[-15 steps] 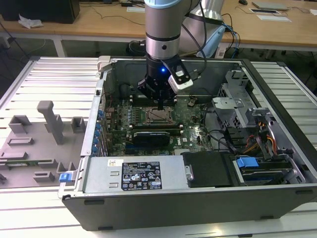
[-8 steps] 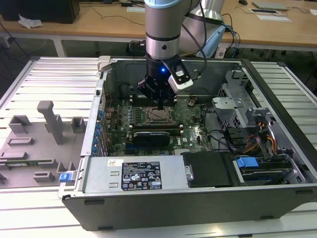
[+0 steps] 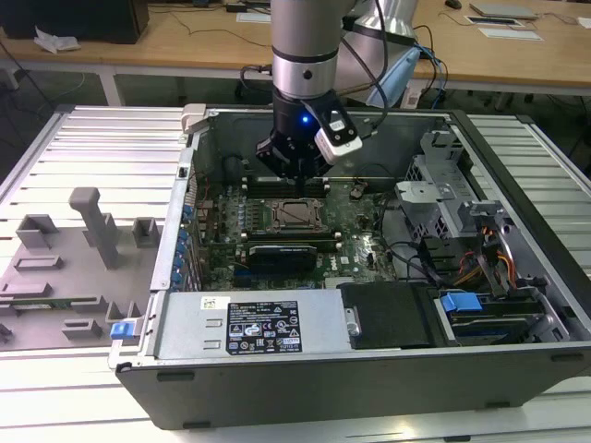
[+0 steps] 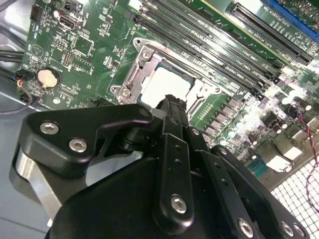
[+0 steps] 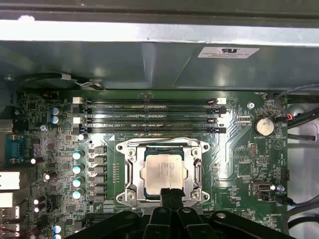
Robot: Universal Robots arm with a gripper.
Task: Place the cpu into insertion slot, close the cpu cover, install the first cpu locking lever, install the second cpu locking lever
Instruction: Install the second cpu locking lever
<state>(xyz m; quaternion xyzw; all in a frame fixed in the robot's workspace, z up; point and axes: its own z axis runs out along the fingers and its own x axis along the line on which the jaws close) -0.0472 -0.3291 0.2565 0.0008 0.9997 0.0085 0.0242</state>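
Observation:
The cpu, a silvery square chip, lies flat in the insertion slot on the green motherboard. The cpu cover, a silver frame with a square window, lies down around it, with thin metal levers along its sides. My gripper is shut with nothing between its black fingers, its tips just above the cpu's edge. In the second wrist view the gripper hangs over the cpu. In the exterior view the gripper hovers just behind the cpu.
Long black memory slots run beside the socket, with the case wall beyond. A power supply, a drive cage and cables crowd the open case. A grey fixture tray lies at the exterior view's left.

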